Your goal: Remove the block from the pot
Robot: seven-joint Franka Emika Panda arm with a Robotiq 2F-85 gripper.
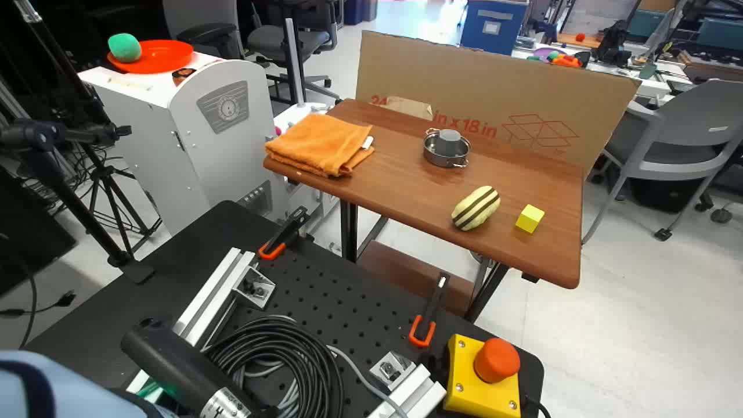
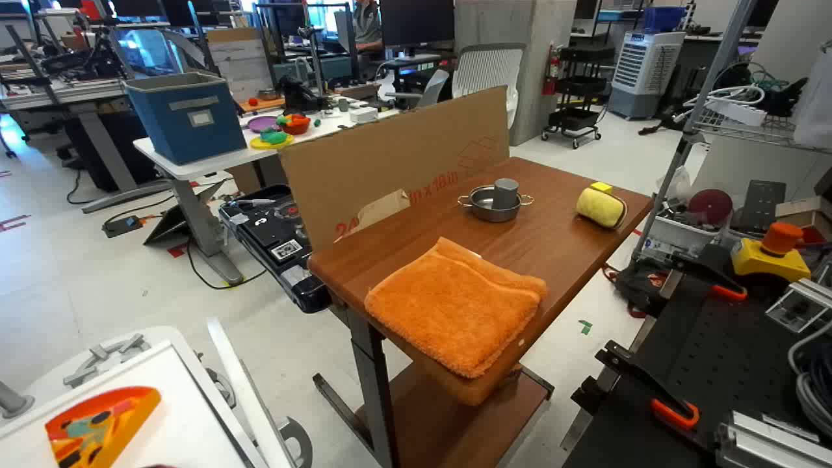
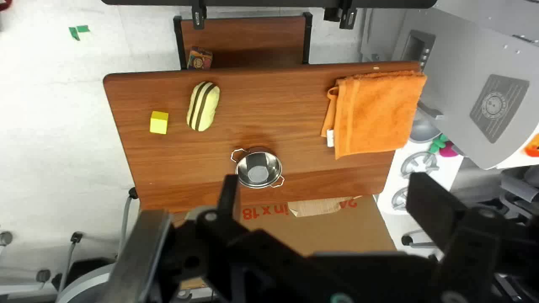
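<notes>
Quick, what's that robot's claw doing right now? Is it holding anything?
Gripper: open, jaws wide apart, holding nothing; the grey block sits in the pot.

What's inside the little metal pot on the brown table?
A grey cylindrical block stands inside the pot, its top above the rim. The wrist view shows bare metal beside it. The pot's bottom directly under it is covered, so anything there can't be seen.
</notes>
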